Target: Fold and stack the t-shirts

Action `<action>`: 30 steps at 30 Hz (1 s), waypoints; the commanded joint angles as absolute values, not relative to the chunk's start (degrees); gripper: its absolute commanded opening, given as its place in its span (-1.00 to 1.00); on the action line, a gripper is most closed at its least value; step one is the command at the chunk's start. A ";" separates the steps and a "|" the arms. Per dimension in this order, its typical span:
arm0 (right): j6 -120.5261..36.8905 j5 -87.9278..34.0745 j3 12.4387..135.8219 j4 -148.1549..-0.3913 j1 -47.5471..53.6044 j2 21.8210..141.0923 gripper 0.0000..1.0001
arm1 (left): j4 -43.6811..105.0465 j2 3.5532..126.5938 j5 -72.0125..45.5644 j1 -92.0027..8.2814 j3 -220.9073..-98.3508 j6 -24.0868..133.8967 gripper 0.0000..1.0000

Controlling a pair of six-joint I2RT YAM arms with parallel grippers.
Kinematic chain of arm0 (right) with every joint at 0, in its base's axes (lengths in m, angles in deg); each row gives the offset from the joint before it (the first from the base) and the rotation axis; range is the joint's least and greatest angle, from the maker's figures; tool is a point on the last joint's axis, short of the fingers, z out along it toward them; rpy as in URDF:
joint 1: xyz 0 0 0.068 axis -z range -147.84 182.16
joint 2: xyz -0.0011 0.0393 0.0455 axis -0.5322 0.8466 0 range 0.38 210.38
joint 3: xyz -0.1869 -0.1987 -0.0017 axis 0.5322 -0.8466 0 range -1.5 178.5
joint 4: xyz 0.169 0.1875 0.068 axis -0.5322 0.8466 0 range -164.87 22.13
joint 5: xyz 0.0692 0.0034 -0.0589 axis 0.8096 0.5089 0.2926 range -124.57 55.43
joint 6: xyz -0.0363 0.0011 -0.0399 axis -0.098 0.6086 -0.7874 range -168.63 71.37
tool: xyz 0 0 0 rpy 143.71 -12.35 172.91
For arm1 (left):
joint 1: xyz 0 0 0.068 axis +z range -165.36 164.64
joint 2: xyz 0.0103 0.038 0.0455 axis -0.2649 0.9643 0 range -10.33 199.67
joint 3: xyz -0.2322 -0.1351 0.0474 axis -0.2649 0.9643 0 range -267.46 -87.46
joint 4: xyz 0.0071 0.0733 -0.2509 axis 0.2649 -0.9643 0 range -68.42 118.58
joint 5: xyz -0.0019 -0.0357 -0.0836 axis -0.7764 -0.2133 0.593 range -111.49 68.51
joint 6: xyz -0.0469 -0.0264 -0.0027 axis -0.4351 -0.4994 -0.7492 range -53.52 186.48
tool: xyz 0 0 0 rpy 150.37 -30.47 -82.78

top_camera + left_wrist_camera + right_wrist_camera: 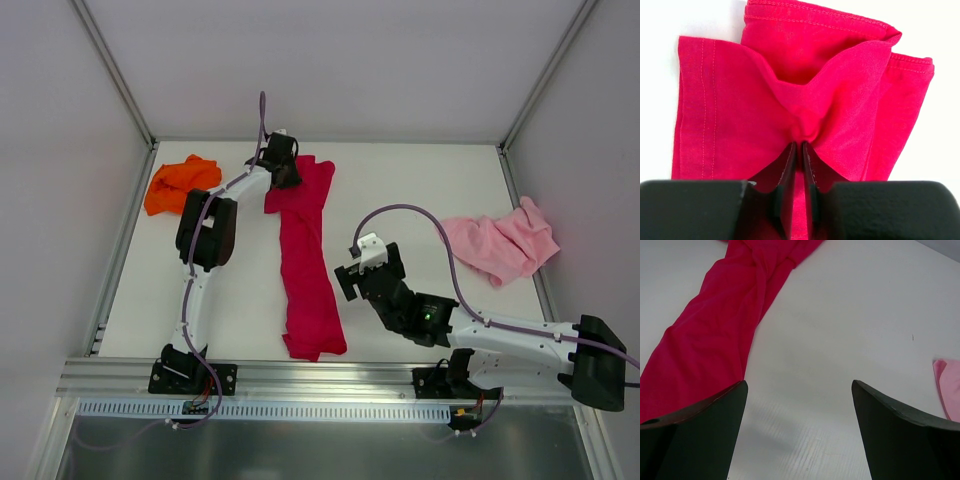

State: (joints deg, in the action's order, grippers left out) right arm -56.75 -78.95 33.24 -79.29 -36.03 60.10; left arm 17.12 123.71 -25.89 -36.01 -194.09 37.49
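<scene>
Left wrist view, left hand [799, 146] clenched on crimson t-shirt [735, 115], right hand [799, 385] spread wide

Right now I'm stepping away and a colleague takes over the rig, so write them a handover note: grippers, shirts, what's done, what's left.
The left gripper is shut, pinching the far end of the red t-shirt.
The right gripper is open and empty, over bare table just right of the red t-shirt.
The red t-shirt lies as a long narrow strip down the middle. The orange t-shirt is crumpled at far left, the pink t-shirt crumpled at right.
Done: red appears folded lengthwise only.
Left: finish red, fold orange and pink, stack all three.
</scene>
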 commanded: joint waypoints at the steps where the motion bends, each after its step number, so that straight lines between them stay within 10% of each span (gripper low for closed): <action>1: -55.49 -80.89 32.95 -80.58 -36.49 58.82 0.81 | 17.33 123.09 -24.83 -36.10 -195.13 37.83 -0.80; 30: -55.93 -80.71 34.36 -80.76 -36.66 62.16 0.81 | 28.32 112.10 -14.11 -37.07 -184.75 37.22 -0.98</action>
State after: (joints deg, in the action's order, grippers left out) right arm -56.62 -78.88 33.17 -79.19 -36.36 63.95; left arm 26.27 115.79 -16.95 -36.40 -184.65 37.34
